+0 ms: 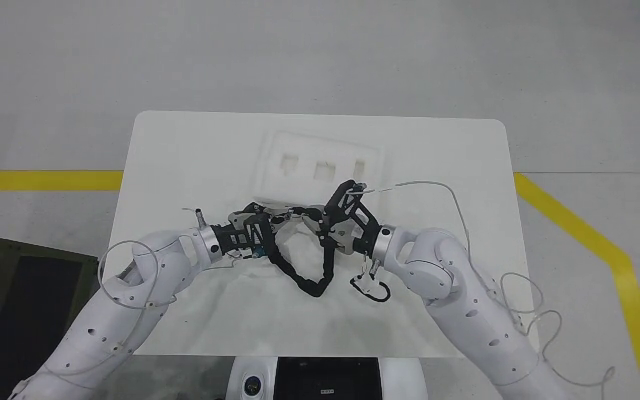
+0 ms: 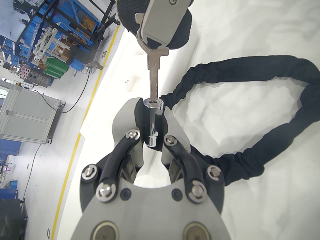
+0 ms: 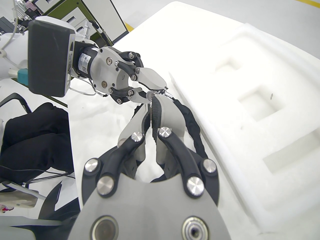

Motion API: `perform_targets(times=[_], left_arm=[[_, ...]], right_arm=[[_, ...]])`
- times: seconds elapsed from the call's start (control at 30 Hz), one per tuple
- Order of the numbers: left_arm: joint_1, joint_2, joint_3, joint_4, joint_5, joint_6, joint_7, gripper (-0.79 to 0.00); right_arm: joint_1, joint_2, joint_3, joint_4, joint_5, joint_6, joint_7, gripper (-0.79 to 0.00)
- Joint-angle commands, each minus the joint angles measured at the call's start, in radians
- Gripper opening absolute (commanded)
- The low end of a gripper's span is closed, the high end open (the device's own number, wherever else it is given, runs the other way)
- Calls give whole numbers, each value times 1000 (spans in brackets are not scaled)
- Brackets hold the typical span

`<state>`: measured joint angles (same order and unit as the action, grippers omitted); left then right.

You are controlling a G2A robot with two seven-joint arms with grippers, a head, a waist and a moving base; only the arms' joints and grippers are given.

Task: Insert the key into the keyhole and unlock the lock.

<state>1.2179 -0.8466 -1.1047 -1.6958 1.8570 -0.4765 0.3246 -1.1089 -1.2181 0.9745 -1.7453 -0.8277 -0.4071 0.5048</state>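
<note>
Fingers (image 2: 122, 122) of your left gripper (image 2: 151, 107) clamp the lock (image 2: 152, 126). The right gripper (image 3: 152, 104) pinches the key (image 2: 154, 76), tip at the keyhole (image 2: 153, 101). The edge of the foam tray (image 3: 212, 96) lies just beside the lock.

A white table (image 1: 180, 170) stood on a pale grey floor, and a white foam tray (image 1: 320, 140) lay on its far half. The tray had three rectangular recesses in a row. A yellow line (image 1: 60, 180) ran along the floor on either side of the table, and a dark green cabinet (image 1: 35, 290) stood at the near left corner. The left wrist view took in blue shelving (image 2: 42, 23), green bins (image 2: 56, 68) and a grey cabinet (image 2: 25, 118) across the room. In the right wrist view, the foam tray (image 3: 200, 76) lay close by, and a bundle of black fabric (image 3: 32, 138) sat beyond the table's edge.
</note>
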Motion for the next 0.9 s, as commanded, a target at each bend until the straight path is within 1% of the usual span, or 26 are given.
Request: perform_targets(times=[0.0, 0.27, 0.87], left_arm=[[0, 0, 0, 0, 0, 0, 0, -785], [0, 0, 0, 0, 0, 0, 0, -785], [0, 0, 0, 0, 0, 0, 0, -785]], right_arm=[[-2, 0, 2, -4, -2, 0, -2, -785], [-9, 1, 6, -9, -6, -2, -2, -785], [15, -6, -7, 32, 9, -8, -11, -785]])
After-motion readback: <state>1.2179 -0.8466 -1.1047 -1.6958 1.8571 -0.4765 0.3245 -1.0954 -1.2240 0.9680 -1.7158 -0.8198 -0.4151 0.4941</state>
